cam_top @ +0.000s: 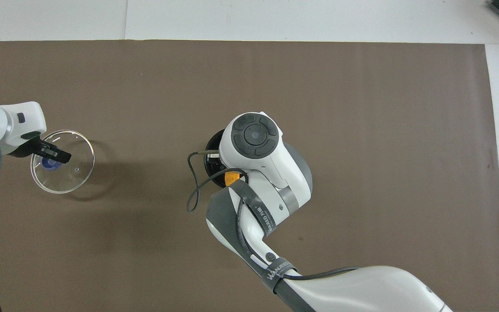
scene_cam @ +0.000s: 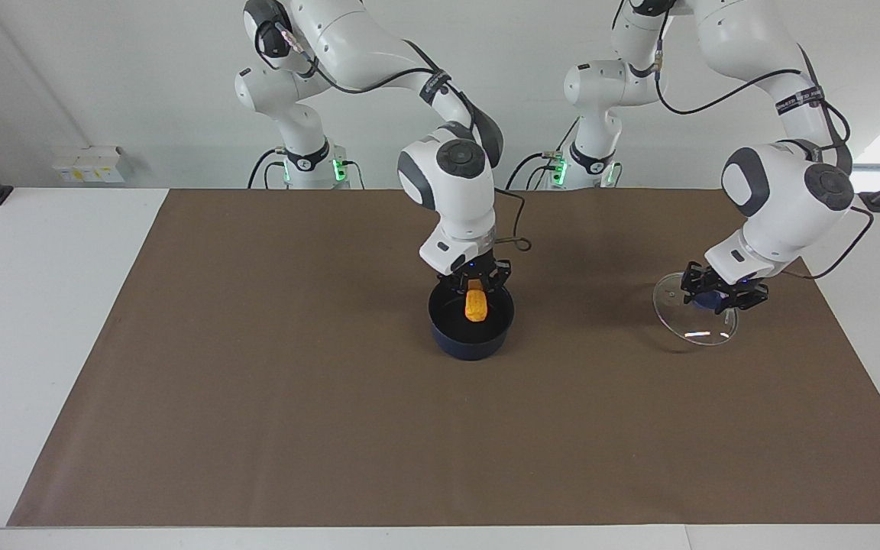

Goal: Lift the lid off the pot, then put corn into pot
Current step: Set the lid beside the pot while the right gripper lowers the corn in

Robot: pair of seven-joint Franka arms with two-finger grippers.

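The dark blue pot [scene_cam: 470,347] stands open at the middle of the mat; its handle is hidden by the right arm. My right gripper [scene_cam: 477,284] is over the pot, shut on the top end of the orange-yellow corn [scene_cam: 476,305], which hangs upright inside the pot's rim. In the overhead view the right wrist covers most of the pot [cam_top: 212,145], and only a bit of the corn [cam_top: 231,178] shows. My left gripper [scene_cam: 723,294] is shut on the blue knob of the clear glass lid [scene_cam: 696,325], holding it tilted, low over the mat at the left arm's end. The lid [cam_top: 72,171] and the left gripper [cam_top: 52,157] also show in the overhead view.
A brown mat [scene_cam: 257,382] covers most of the white table [scene_cam: 27,305]. A black cable [cam_top: 193,190] loops out from the right wrist beside the pot.
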